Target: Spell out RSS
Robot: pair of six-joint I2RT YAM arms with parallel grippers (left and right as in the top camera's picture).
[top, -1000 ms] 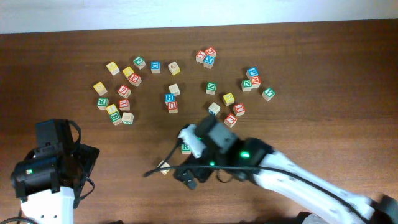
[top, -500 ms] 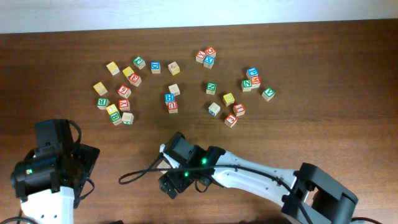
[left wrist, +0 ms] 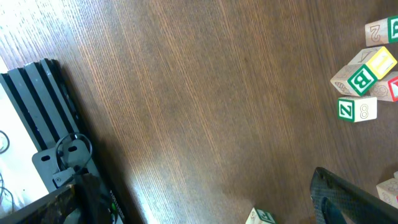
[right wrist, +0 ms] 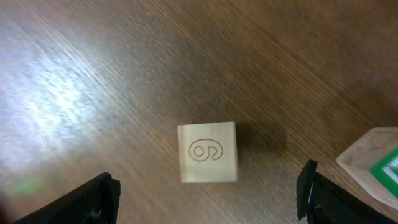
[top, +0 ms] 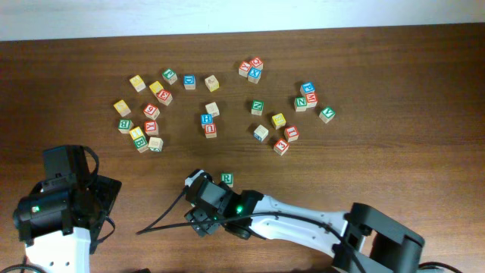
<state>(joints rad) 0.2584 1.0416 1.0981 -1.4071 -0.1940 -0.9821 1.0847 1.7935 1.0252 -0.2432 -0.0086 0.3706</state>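
The right fingers [right wrist: 93,199] hang spread wide and empty, one on each side of a pale engraved cube [right wrist: 207,152]. The step in hand looks like taking this cube to set it in line with the R cube [top: 226,179]. That one lies near it on the surface [top: 394,152], well apart from the scatter of other blocks. To do it well, come straight down and close squarely on the two flat side faces. The cube sits almost square to the fingers, so little twist seems needed, but the R cube's corner is close on the right and could be bumped. The top is bare light wood, matte, with crisp edges and a grooved figure, a 6 or a 9. I cannot tell whether it carries a yellow S face. Several yellow-faced cubes [top: 137,83] lie far off in the scatter. The surface is dark wood grain with a sheen, probably slippery under a small block. The left fingers [left wrist: 348,196] are parted and hold nothing.
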